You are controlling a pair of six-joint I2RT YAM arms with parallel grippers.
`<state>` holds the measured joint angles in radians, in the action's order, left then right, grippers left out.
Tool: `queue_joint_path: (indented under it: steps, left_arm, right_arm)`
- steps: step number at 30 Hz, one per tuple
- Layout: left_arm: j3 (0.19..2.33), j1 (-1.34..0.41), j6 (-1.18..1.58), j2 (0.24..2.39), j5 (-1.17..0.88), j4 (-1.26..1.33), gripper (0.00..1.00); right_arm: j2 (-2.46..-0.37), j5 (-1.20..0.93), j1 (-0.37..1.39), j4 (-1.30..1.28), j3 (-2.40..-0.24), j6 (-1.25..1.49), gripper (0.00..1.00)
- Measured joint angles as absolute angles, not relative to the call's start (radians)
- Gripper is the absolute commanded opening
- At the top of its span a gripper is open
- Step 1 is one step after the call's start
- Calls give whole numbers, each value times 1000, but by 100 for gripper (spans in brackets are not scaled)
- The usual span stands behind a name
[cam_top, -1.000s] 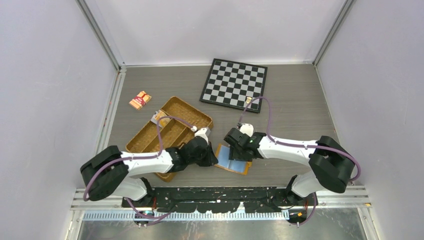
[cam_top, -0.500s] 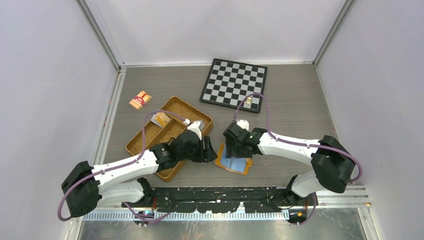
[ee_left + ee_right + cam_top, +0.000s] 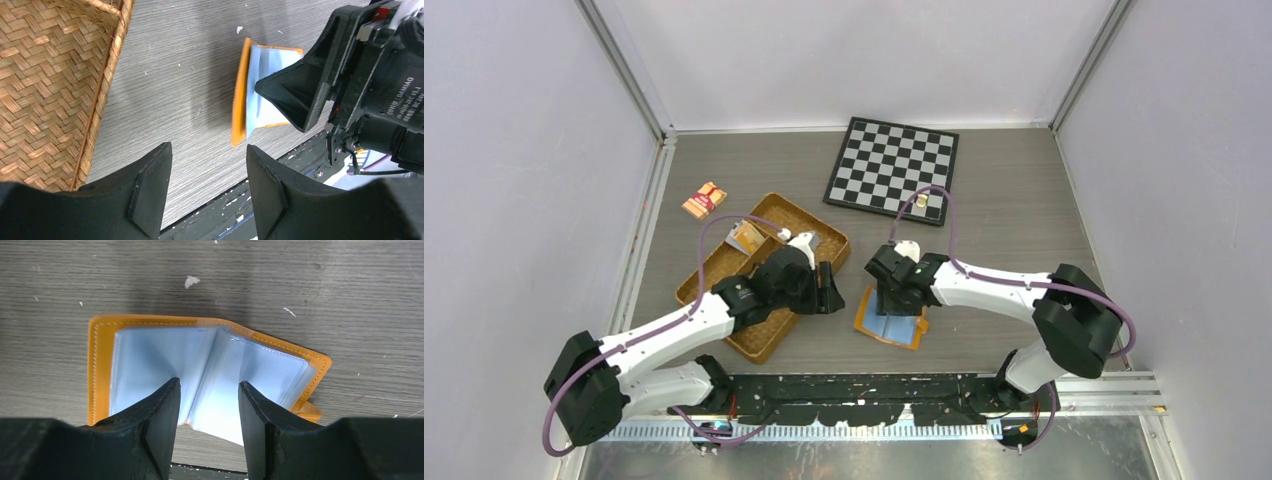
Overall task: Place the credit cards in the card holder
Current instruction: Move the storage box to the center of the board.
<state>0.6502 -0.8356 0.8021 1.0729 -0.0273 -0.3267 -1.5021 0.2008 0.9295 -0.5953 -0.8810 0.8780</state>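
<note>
**Two Grippers, Jaws Apart, at the Card Holder**

1. Card holder. The orange card holder (image 3: 890, 320) lies unfolded on the grey table (image 3: 1024, 210), its left cover tilted up, near the front edge and just right of the brown woven tray (image 3: 814, 218). Its light blue inner leaves face up. The centre fold lies low in the right wrist view.

2. Right gripper. The right gripper (image 3: 894, 298) is positioned directly over the card holder. Its jaws are spread, one finger on each side of the centre fold. Nothing is clamped between them. Contact with the leaves cannot be confirmed.

3. Left gripper. The left gripper (image 3: 829, 290) sits between the tray and the card holder, above bare table. Its jaws are spread, with nothing between them.

4. Tray contents. Small flat pale items (image 3: 746, 237) lie in the tray's far compartment. They are too small to identify as credit cards.

5. Other items. A chessboard (image 3: 892, 165) lies at the far side. A red-and-tan packet (image 3: 704, 200) lies to the far left of the tray.
</note>
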Motion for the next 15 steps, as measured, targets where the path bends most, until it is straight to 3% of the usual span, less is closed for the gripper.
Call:
queue_joint_path:
  steps: [15]
  left_arm:
    - [728, -632, 645, 1009, -62, -488, 70]
  right_arm:
    - [-1663, 261, 986, -645, -991, 902, 64]
